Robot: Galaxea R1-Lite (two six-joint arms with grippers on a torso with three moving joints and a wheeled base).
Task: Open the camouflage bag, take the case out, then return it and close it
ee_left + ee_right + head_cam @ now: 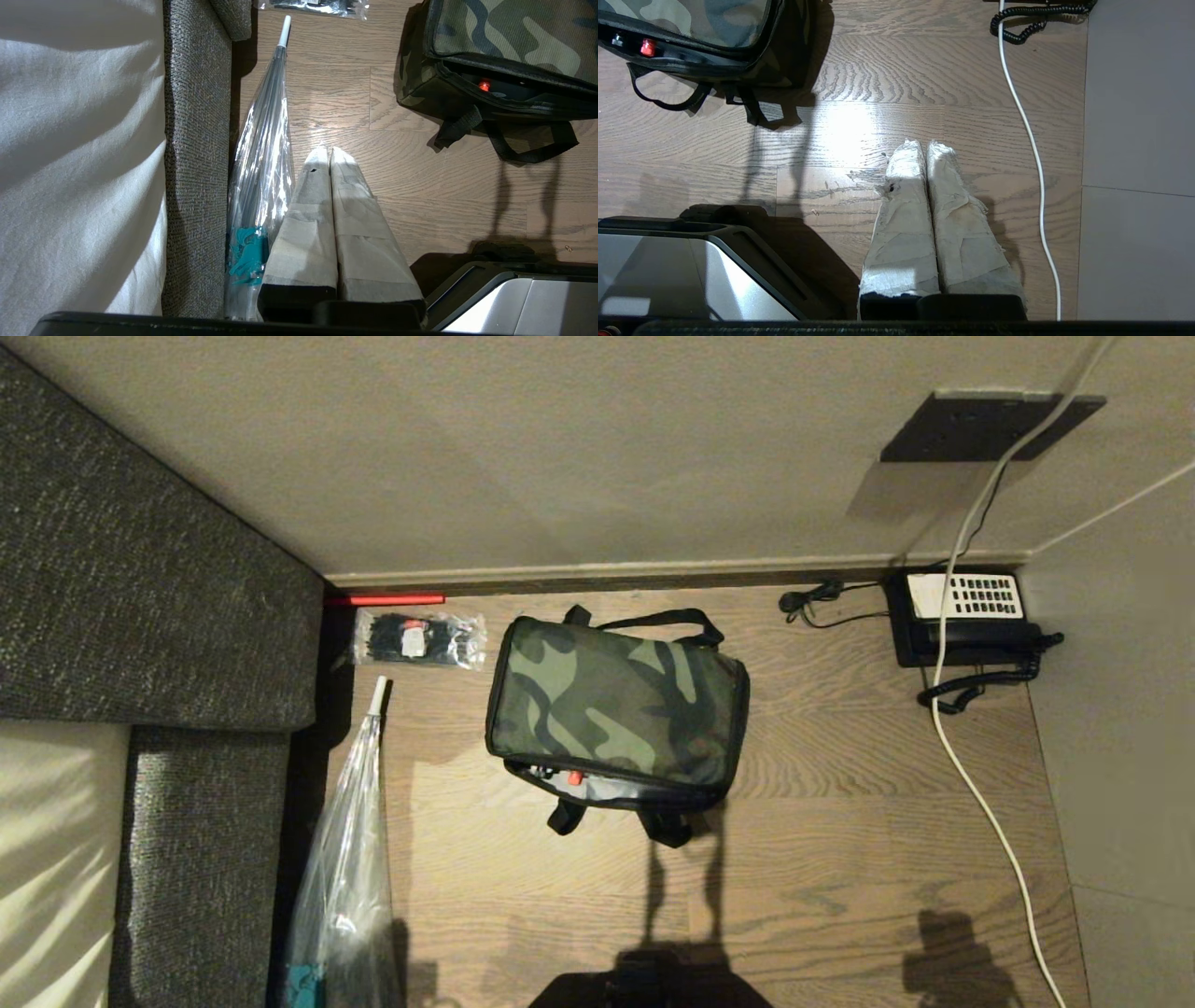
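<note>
The camouflage bag (618, 709) sits on the wooden floor in the middle of the head view, lid down, a red pull (575, 777) showing at its near edge, black strap handles at front and back. Its corner also shows in the left wrist view (504, 32) and the right wrist view (691, 18). The case is hidden. My left gripper (327, 150) hangs shut and empty above the floor, short of the bag beside the umbrella. My right gripper (923, 144) is shut and empty over bare floor, near the white cable. Neither arm shows in the head view.
A grey sofa (140, 569) with a white cushion fills the left. A clear folded umbrella (350, 859) lies along it. A clear packet of black ties (417, 639) lies by the wall. A black telephone (966, 611) and a white cable (971, 775) are at the right.
</note>
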